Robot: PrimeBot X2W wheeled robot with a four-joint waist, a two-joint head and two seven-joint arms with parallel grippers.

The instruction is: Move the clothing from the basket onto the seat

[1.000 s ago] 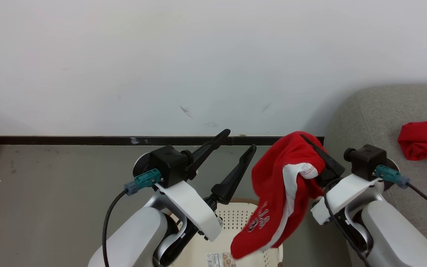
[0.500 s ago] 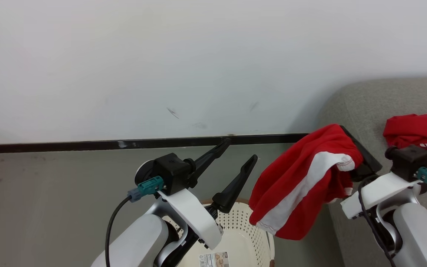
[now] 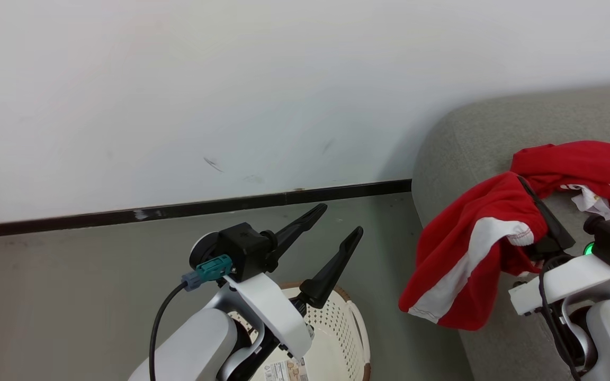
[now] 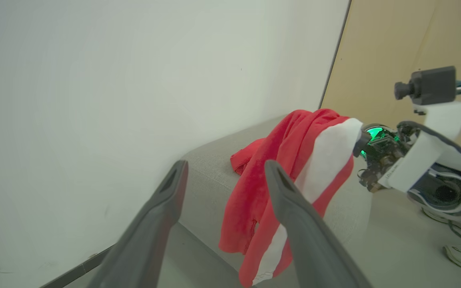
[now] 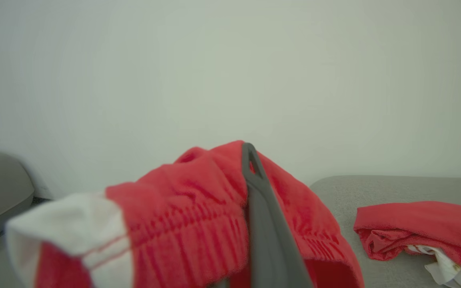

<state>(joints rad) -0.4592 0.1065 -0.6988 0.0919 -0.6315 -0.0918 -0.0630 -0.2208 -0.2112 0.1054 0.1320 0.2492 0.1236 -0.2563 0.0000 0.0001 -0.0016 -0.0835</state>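
While the right hand (image 3: 528,191) is clenched on one red garment (image 3: 464,254) draped 1-to-7 o'clock off the seat (image 3: 469,132) edge, bare seat lies at 11 o'clock, the other garment (image 3: 575,159) at 1 o'clock; the left hand (image 3: 339,218), released, hovers above the basket (image 3: 350,323).

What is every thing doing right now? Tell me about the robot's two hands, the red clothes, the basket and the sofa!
left gripper, open, holding nothing.
right gripper, shut on the held garment.
held garment, dangling from the right gripper, not yet laid down.
other garment, lying crumpled on the seat.
basket, upright, no clothes in the part that shows.
seat, one garment resting on it.
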